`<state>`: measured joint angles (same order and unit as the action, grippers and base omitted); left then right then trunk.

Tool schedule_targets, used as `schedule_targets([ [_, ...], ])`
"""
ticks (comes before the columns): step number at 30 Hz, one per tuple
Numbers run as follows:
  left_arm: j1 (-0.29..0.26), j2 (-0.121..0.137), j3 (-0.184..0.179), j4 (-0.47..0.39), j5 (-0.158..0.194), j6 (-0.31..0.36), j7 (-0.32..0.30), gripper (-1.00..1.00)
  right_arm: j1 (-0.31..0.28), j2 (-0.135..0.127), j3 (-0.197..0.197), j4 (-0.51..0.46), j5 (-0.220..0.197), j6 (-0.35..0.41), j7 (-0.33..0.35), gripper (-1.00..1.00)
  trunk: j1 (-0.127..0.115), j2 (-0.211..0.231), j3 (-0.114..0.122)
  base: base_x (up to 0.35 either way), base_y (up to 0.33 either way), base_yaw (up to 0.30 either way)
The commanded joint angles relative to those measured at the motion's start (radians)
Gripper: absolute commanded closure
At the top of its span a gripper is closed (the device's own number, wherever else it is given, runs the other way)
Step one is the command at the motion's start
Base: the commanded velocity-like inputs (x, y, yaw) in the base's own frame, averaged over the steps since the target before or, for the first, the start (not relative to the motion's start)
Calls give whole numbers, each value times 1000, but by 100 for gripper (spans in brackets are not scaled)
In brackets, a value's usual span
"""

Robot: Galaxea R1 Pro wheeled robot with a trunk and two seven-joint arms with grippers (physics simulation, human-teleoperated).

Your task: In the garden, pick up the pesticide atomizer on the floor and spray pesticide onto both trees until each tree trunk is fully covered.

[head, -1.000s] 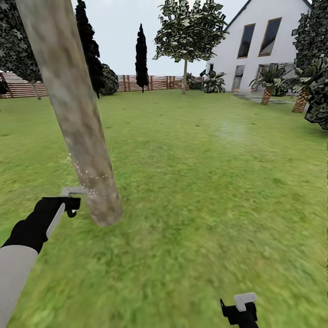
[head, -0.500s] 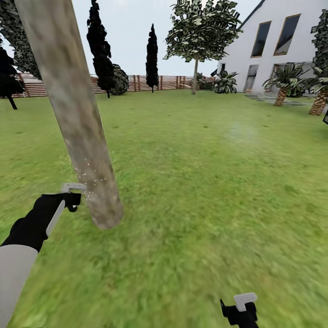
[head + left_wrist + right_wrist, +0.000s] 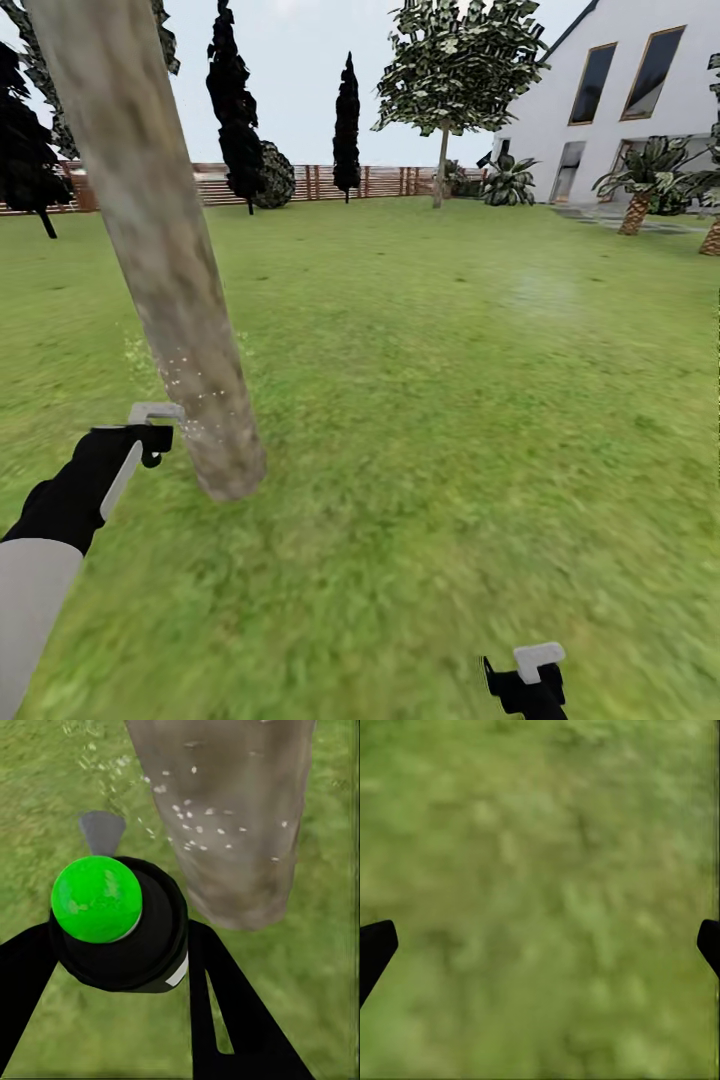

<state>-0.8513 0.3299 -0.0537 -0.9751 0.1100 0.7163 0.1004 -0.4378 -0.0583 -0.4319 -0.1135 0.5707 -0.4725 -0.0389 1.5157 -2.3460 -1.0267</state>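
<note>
Just beside the tree trunk [image 3: 170, 290], left hand [image 3: 120, 967] clamped on pesticide atomizer [image 3: 112, 919], right hand [image 3: 540, 945] spread wide

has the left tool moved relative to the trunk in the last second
No: the left tool stays beside the grey-brown trunk near its base; the background shift is camera motion.

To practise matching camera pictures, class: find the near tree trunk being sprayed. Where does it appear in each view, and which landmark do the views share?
Head view: the tree trunk slants from upper left down to the grass, beside the left gripper.
Left wrist view: the trunk rises beyond the green-capped atomizer, flecked with white droplets.
Right wrist view: grass between the right gripper's fingertips.
Shared landmark: the lawn.
</note>
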Motion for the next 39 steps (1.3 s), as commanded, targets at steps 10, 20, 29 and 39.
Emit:
schedule_targets([
  [10, 0, 1, 2, 2, -3, 2, 3, 100, 1, 0, 0, 0, 0, 0, 0, -100, 0, 0, 0, 48, -267, 0],
  [20, 11, -5, 2, 8, 0, 5, 2, 100, 1, 0, 1, 0, 0, 0, 1, -100, 0, 0, 0, 229, -195, 212],
  [29, 53, -4, 33, 103, 0, -6, 1, 100, 1, 0, 1, 0, 0, 0, 0, -100, 0, 0, 0, 182, -217, 173],
  [39, 52, -7, 35, 41, -1, -1, 10, 100, 1, 0, 1, 0, 0, 0, 1, -100, 0, 0, 0, -6, -272, 2],
])
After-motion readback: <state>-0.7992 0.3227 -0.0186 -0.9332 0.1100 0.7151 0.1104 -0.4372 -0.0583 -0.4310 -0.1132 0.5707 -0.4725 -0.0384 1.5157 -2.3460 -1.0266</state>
